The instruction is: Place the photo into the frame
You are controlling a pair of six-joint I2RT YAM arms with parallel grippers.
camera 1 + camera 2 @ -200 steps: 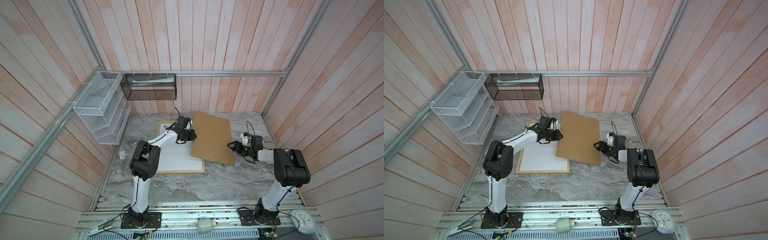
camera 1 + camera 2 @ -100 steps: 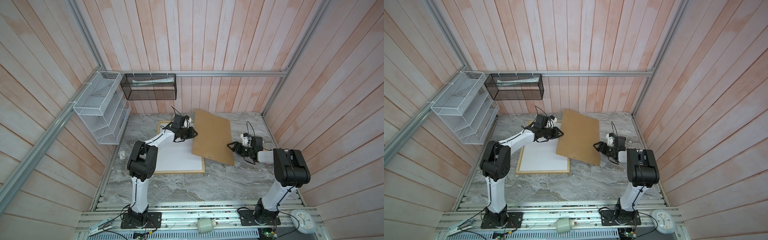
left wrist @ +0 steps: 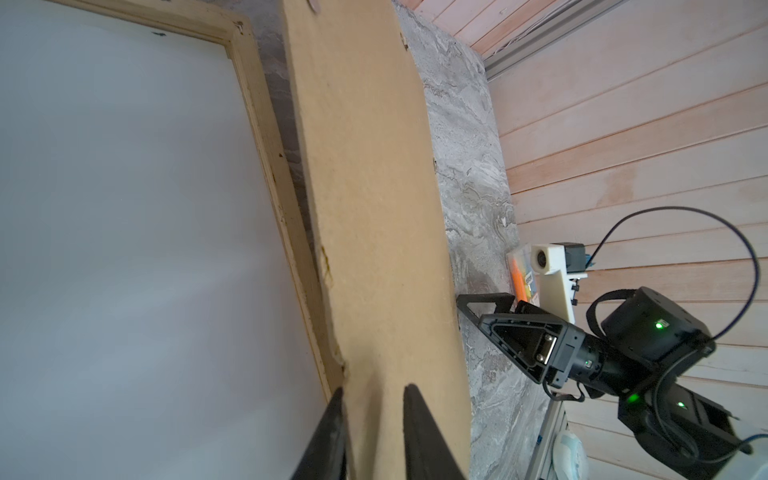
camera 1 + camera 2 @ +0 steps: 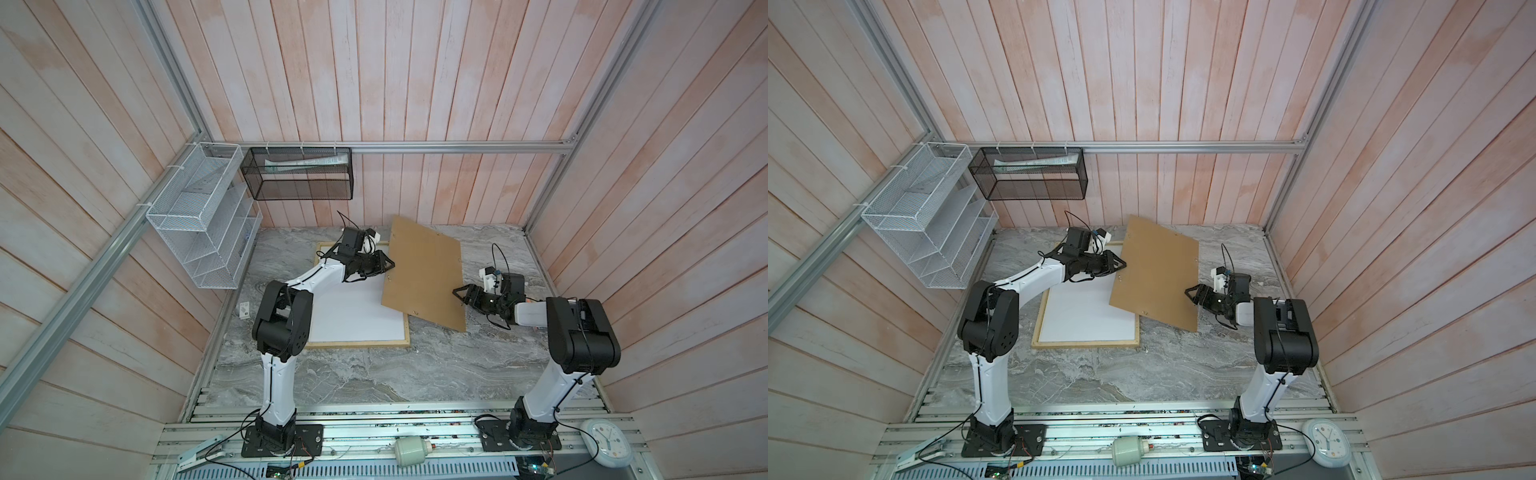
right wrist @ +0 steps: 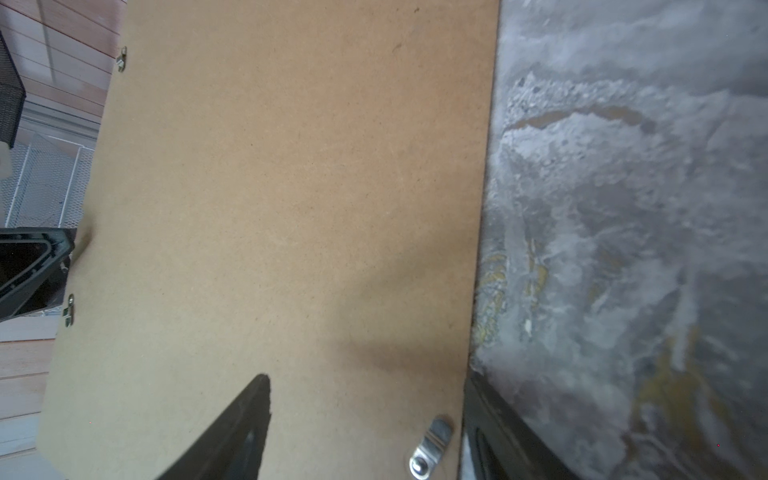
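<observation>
Tabletop [image 4: 374, 374], grey marbled. On it: wooden frame [image 4: 357, 343] lying flat, white sheet [image 4: 353, 316] inside; brown board [image 4: 424, 270], left side raised, overlapping its right rail; small white tag [image 4: 244, 309] near left edge.

Backing board [image 4: 424, 270] aslant over the right rail of the frame [image 4: 357, 343]; the frame on the table [image 4: 374, 374], the board's left side held up by the left gripper.

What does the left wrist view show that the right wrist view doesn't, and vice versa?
Left wrist only: the pale wood rectangular frame with a white sheet lying in it, and the right gripper, jaws apart.
Right wrist only: the black mesh basket and the white wire rack on the wall.
Both: the flat brown fibreboard back panel, filling much of each view, and the grey marble tabletop beside it.
</observation>
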